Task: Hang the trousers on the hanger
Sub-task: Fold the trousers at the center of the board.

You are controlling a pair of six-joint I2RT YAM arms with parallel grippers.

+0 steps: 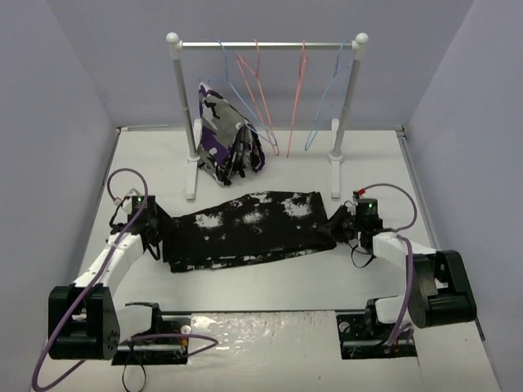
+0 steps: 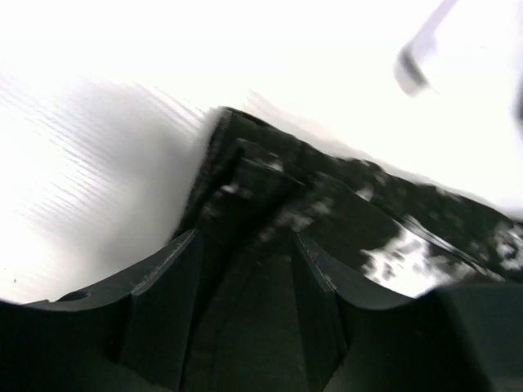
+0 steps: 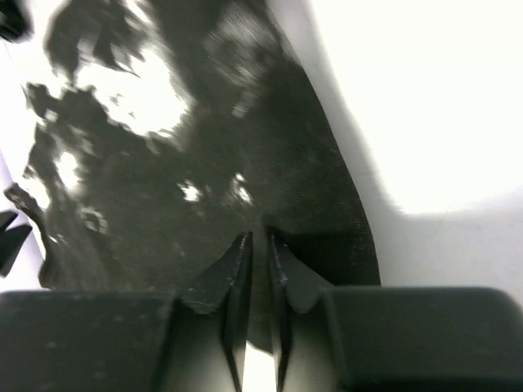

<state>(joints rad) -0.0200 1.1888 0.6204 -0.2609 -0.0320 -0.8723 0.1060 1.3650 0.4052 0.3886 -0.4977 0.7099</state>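
Trousers (image 1: 249,229), black with white splotches, lie flat on the white table (image 1: 458,212) just in front of the rack (image 1: 270,44), stretched in a long band parallel to its rail. They are folded, and 1 layer edge shows along the side far from the rack.

The light-blue hanger (image 1: 327,98) hangs from the rail near the rack's right post, bare and well apart from the trousers. 2 pink hangers (image 1: 297,94) hang at the middle of the rail. A second light-blue hanger (image 1: 226,73) hangs near the left post, beside a purple, white and black garment (image 1: 225,139) that hangs down next to that post.

The left gripper (image 1: 158,233) is low at the end of the trousers that lies below the rack's left post. In the left wrist view, which is blurred, the left gripper (image 2: 245,237) has its fingers (image 2: 163,286) clearly apart, and dark cloth runs through the gap between them. I cannot tell if the pads press on it.

The right gripper (image 1: 337,222) is at the other end of the trousers, in front of the right post. In the right wrist view the right gripper (image 3: 259,238) has its fingers (image 3: 225,278) almost together, with only a thin slit between them, and the tips are over the trousers (image 3: 204,163), inside their edge, with no cloth pinched between them.
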